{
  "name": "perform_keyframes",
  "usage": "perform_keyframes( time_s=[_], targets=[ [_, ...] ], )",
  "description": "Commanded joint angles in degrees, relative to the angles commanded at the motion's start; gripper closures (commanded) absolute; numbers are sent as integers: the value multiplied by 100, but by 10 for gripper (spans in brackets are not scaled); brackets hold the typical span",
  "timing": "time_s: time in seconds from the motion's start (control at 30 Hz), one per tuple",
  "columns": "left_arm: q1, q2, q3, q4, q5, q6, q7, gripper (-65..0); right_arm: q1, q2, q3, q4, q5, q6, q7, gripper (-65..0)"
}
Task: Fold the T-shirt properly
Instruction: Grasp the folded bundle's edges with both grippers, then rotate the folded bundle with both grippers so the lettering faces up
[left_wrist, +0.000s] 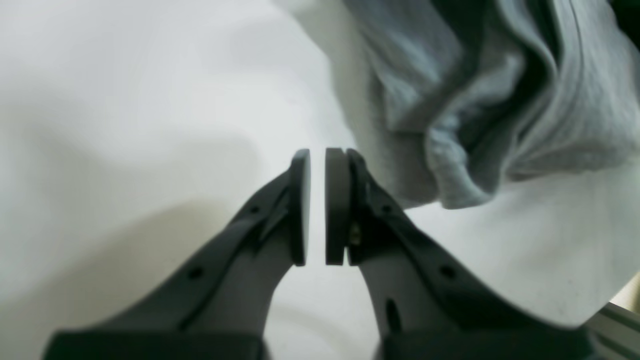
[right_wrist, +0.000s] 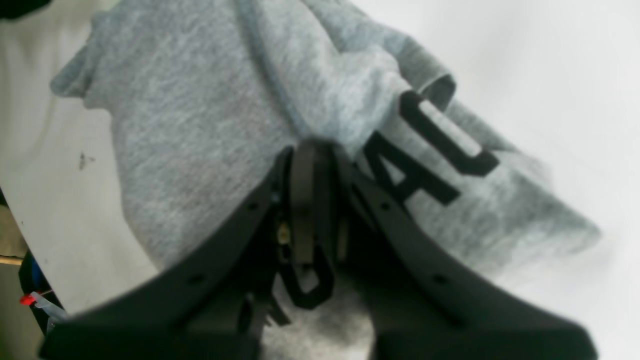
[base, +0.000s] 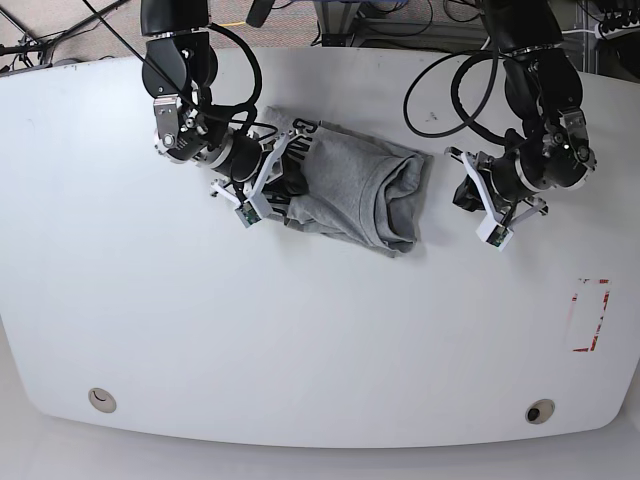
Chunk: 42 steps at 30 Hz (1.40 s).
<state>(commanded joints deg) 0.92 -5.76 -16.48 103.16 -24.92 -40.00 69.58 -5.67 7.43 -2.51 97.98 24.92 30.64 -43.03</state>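
Filling the upper right of the left wrist view, the T-shirt (left_wrist: 505, 100) lies bunched on the white table (left_wrist: 125, 100); the left gripper (left_wrist: 317, 205) shows a narrow empty gap. In the right wrist view, the right gripper (right_wrist: 312, 200) pinches grey cloth beside dark lettering (right_wrist: 435, 145). From the base view, the shirt sits upper centre, between both arms.
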Motion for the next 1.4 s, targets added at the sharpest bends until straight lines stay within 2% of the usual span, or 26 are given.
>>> perform_keyframes(
  time_s=[0.07,0.13,0.2,0.27,0.4,0.57,0.67,0.77,0.83,0.97,1.13,1.2,1.4],
  targets=[
    [-44,-79,-35,0,0,0,0,-33,-26,-9,0,281,0,0,-132,-151],
    [-105,-360,-97,-26,0,0,-9,-36,-70,-26,0,633,9,-9,-360,-271],
    [-105,-501,-220,-229,-44,0,-9,-38,-88,-141,44,993,9,-9,-466,-357],
    [-255,-624,-369,-431,-44,0,-9,-44,-185,-176,44,1319,9,-9,-484,-395],
    [-290,-774,-387,-510,-44,0,-9,-97,-211,-167,88,1433,0,-9,-475,-371],
    [-299,-686,-202,-229,-53,0,-9,-97,-193,-167,352,1424,-18,-9,-457,-303],
    [-299,-554,158,-26,-53,0,0,-97,-62,-53,466,1240,0,-9,-457,-225],
    [-255,-378,747,264,-44,0,0,-97,26,18,519,932,-26,9,-457,-117],
    [-202,-273,1046,316,-44,0,0,-97,176,88,519,703,-26,18,-448,-78],
    [-176,0,1591,334,-35,0,0,-97,484,114,510,70,-26,44,-431,-71],
    [-167,404,2154,185,9,0,0,-97,554,334,475,-510,-35,44,70,-71],
    [-167,466,2330,35,70,0,0,-97,615,360,475,-747,-35,44,132,-70],
    [-211,413,2497,-563,668,0,-9,-97,378,527,510,-897,-26,44,167,-67]
  ],
)
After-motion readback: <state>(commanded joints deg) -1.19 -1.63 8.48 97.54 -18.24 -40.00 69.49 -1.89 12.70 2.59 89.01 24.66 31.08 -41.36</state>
